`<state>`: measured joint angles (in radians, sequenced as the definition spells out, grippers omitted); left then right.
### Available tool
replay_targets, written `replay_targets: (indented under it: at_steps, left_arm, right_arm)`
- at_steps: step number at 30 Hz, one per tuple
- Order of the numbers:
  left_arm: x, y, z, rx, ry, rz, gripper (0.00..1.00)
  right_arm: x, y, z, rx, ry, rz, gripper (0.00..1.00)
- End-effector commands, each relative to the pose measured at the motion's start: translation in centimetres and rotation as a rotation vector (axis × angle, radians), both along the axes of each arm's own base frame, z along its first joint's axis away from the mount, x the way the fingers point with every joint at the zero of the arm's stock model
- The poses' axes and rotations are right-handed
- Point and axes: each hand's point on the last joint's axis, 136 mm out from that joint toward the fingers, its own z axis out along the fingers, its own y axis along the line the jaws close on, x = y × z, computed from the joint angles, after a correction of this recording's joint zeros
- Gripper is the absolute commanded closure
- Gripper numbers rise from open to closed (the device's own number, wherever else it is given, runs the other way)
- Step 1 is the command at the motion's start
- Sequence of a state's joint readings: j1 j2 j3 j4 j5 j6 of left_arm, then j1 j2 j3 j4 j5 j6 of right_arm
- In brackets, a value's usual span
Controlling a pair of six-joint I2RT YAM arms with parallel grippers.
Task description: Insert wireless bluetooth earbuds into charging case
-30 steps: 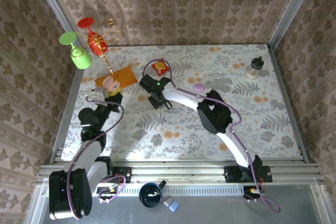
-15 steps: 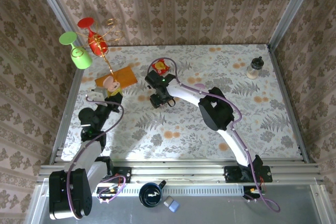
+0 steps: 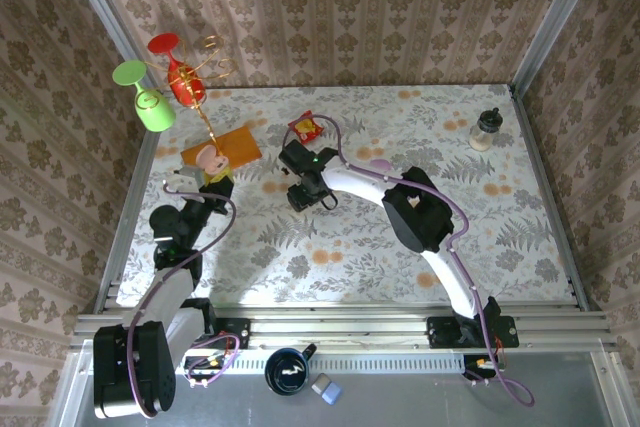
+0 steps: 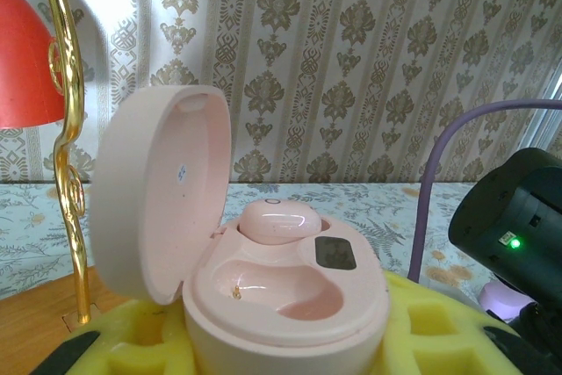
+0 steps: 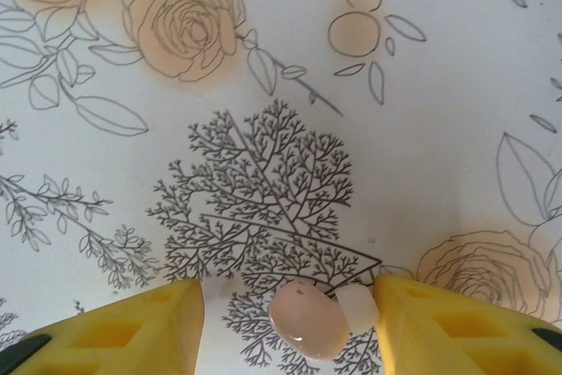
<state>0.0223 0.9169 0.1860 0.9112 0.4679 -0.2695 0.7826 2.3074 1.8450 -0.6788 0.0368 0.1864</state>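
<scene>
The pale pink charging case (image 4: 263, 322) stands open, its lid (image 4: 154, 191) tipped up to the left. My left gripper (image 4: 281, 344) is shut on it with yellow foam pads on either side. One pink earbud (image 4: 279, 219) sits in the far socket; the near socket (image 4: 281, 292) is bare. In the top view this case (image 3: 207, 158) is at the table's left. A second pink earbud (image 5: 307, 322) lies on the floral cloth between the pads of my right gripper (image 5: 283, 305). Its white tip touches the right pad (image 5: 421, 322), and the left pad stands apart. The jaws are open.
A red-and-yellow snack packet (image 3: 304, 128) lies just beyond my right gripper (image 3: 302, 193). An orange card (image 3: 225, 144) and a gold stand holding a red glass (image 3: 183, 82) and a green glass (image 3: 152, 107) crowd the left rear. A lilac case (image 3: 378, 163) and a small jar (image 3: 486, 130) sit to the right.
My right gripper has shifted slightly right and toward the near edge, and its jaws have narrowed a little. The left arm and the case have not moved.
</scene>
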Motion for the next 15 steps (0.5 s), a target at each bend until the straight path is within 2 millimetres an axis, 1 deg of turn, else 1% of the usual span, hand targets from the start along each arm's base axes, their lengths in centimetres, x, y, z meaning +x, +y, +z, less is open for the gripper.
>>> replay_targets:
  at_steps: [1, 7, 11, 13, 15]
  left_arm:
    - [-0.1, 0.1, 1.3, -0.013, -0.034, -0.008, 0.72]
    - [0.0, 0.1, 1.3, -0.012, -0.035, -0.002, 0.72]
    - [0.1, 0.3, 1.4, -0.008, -0.04, 0.006, 0.72]
    - [0.1, 0.5, 1.4, -0.007, -0.038, 0.013, 0.73]
    - [0.2, 0.7, 1.2, -0.006, -0.033, 0.019, 0.72]
  right_arm:
    - [-3.1, 0.2, 0.0, -0.005, 0.078, 0.023, 0.46]
    - [-3.0, -0.1, 0.6, -0.017, 0.054, 0.008, 0.46]
    - [-1.8, -1.1, 1.3, -0.085, -0.011, -0.043, 0.46]
    - [-1.0, -1.5, 2.1, -0.127, -0.063, -0.066, 0.45]
    - [-0.2, -1.7, 2.9, -0.188, -0.153, -0.068, 0.44]
